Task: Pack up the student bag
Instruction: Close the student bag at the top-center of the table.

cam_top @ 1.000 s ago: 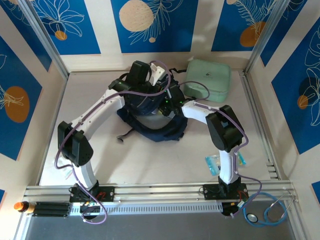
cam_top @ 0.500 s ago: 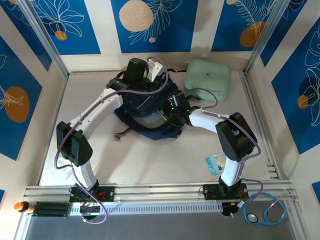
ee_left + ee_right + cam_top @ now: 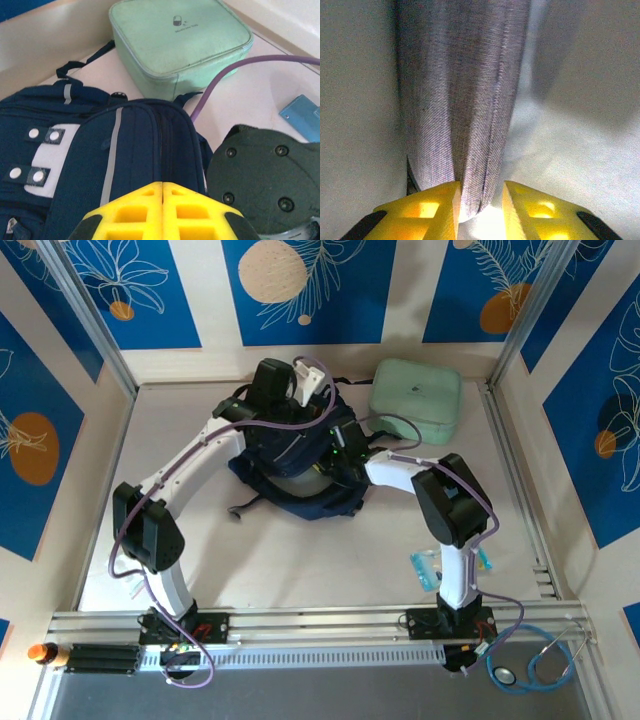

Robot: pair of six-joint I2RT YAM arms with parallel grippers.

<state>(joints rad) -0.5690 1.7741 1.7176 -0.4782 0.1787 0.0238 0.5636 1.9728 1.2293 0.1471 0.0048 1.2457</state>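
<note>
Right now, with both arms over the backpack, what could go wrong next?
The right tool is still closing on only a thin fold of the backpack, so it may slip free on a pull. The left tool sits shut right beside the other arm's dark round joint; a small move could knock them together. The purple cable runs close past the backpack and might snag.
</note>
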